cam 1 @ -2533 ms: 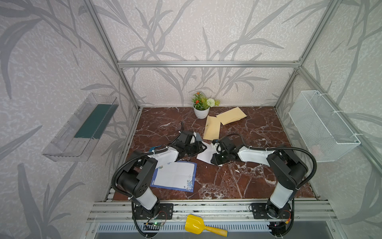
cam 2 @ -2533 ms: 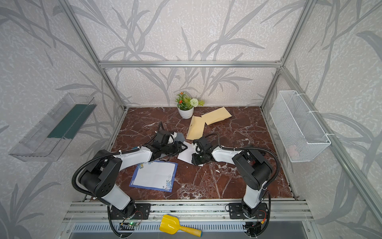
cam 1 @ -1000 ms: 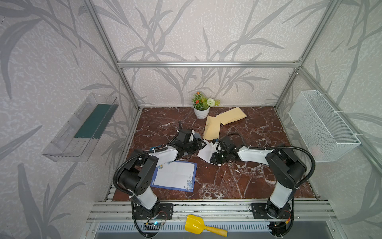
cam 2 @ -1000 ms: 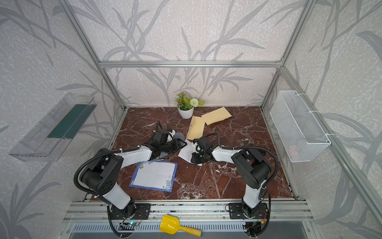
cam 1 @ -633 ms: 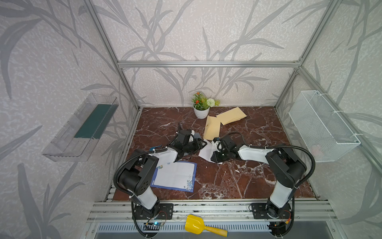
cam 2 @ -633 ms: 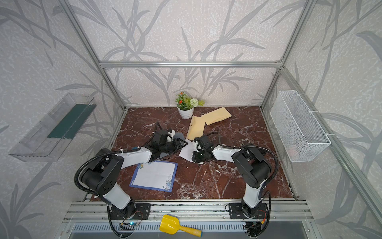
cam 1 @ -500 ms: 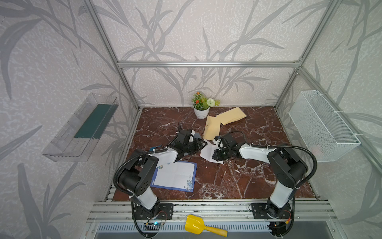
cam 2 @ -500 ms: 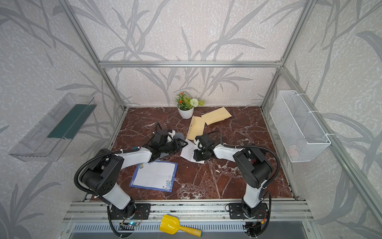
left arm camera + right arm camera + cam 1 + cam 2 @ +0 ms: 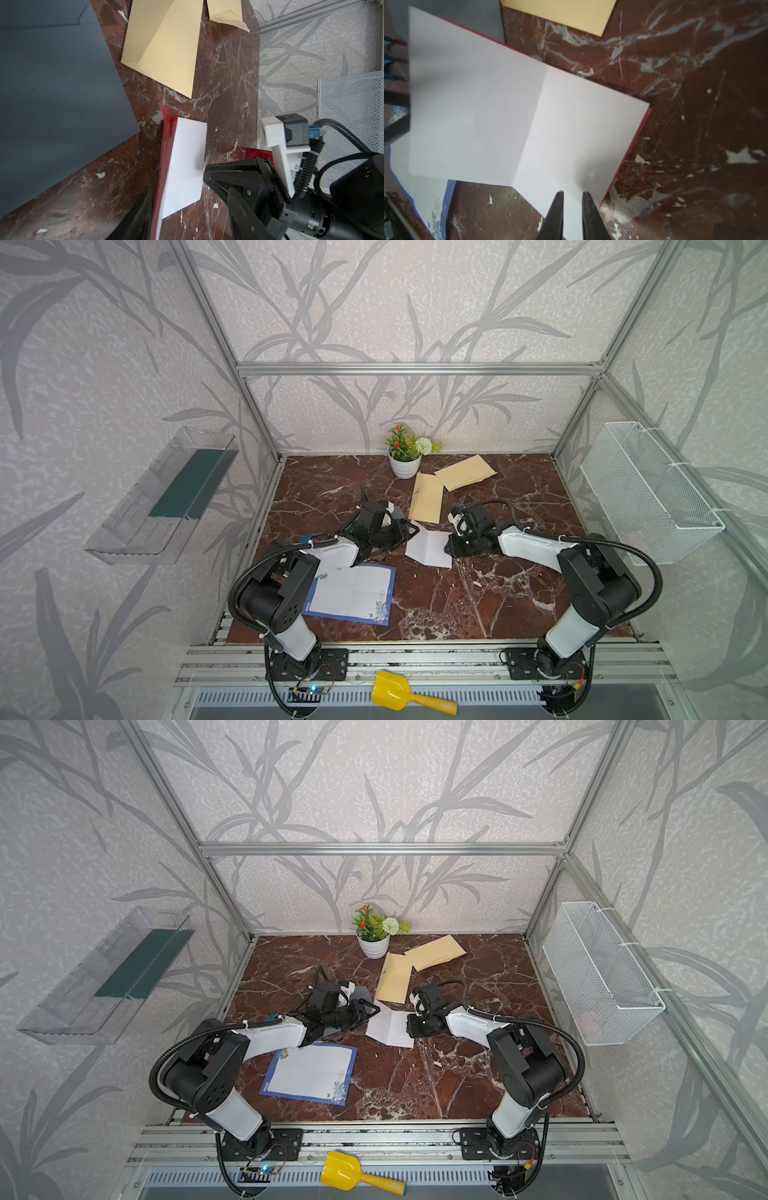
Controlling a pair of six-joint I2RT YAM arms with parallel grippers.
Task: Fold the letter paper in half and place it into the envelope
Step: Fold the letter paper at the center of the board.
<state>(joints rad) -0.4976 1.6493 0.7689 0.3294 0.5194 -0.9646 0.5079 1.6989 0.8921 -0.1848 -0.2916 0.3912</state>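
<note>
The letter paper (image 9: pixel 430 547) is white on top and red underneath, with a crease down its middle (image 9: pixel 508 104). It lies mid-table between both grippers. Its right half rests flat, and its left half stands up, seen edge on in the left wrist view (image 9: pixel 187 155). My left gripper (image 9: pixel 409 529) (image 9: pixel 189 216) is open, one finger beside the raised edge. My right gripper (image 9: pixel 448 549) (image 9: pixel 572 192) presses its tips on the flat half near the right edge, its jaws a narrow gap apart and gripping nothing. A tan envelope (image 9: pixel 427 497) (image 9: pixel 166 52) lies just behind the paper.
A second tan envelope (image 9: pixel 465 472) and a potted plant (image 9: pixel 404 462) sit at the back. A dark grey sheet (image 9: pixel 52 83) lies under my left gripper. A blue-bordered sheet (image 9: pixel 353 593) lies front left. A wire basket (image 9: pixel 648 497) hangs on the right wall.
My right gripper has slid back and to the right across the sheet to its right edge, and more white face shows. The left gripper has shifted only slightly.
</note>
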